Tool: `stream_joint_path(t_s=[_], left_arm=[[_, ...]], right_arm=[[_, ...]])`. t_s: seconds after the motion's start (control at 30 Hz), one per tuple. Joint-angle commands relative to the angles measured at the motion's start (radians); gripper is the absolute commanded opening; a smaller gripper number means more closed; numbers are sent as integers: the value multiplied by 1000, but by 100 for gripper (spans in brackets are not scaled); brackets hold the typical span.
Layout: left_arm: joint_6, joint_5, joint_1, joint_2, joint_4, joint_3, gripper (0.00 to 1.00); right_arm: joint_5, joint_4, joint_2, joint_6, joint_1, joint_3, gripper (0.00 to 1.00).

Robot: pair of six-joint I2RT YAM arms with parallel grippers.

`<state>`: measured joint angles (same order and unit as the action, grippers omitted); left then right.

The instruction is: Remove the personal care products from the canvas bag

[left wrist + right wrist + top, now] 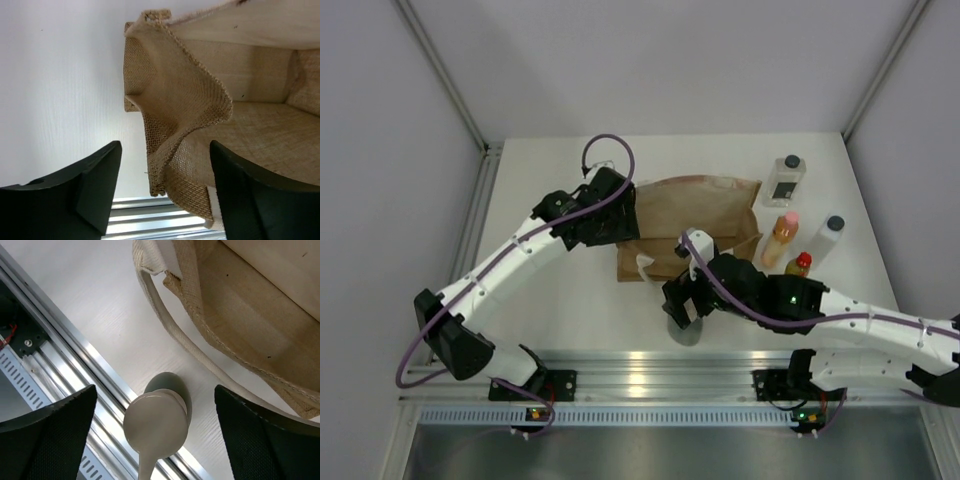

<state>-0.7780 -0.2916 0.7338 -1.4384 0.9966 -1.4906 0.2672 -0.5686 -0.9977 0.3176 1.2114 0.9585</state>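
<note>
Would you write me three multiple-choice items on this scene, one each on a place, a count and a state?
1. Where does the pump bottle stand, relative to the bag?
A. Inside it
B. Outside it, on the table near the front edge
C. On top of it

2. How many bottles stand to the right of the bag in the top view?
A. One
B. Two
C. Four

3. How is the right gripper?
A. Open, over the pump bottle
B. Shut on the pump bottle
C. Shut on a bag handle

Answers:
1 B: the right wrist view shows it on the white top beside the rail.
2 C: a clear one, an orange one, a yellow one and a pale one stand there.
3 A: its jaws stand wide apart, clear of the bottle.
</note>
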Motion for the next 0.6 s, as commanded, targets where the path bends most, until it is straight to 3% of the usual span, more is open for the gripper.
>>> stream_joint_path(t_s=[0.0,0.07,0.1,0.2,0.33,0.47,0.57], left_arm=[[45,-66,-1,29,-12,-60,78],[65,-95,-1,35,-6,-95,88],[80,-142,-1,39,13,-112,97],[117,-251,-1,44,59,-194,99],[135,-421,-20,56,128,-269,99],[125,-428,-184,85,192,-290,98],[154,-467,-295,150,191,-263,99]], right_arm=[[65,27,16,17,16,120,99],[95,-16,22,21,-7,185,99],[115,-48,31,32,-25,207,100],[170,-112,42,82,-113,308,99],[305,-365,27,144,-257,469,99],[400,-536,27,135,-403,639,100],[478,-672,33,138,-437,729,99]])
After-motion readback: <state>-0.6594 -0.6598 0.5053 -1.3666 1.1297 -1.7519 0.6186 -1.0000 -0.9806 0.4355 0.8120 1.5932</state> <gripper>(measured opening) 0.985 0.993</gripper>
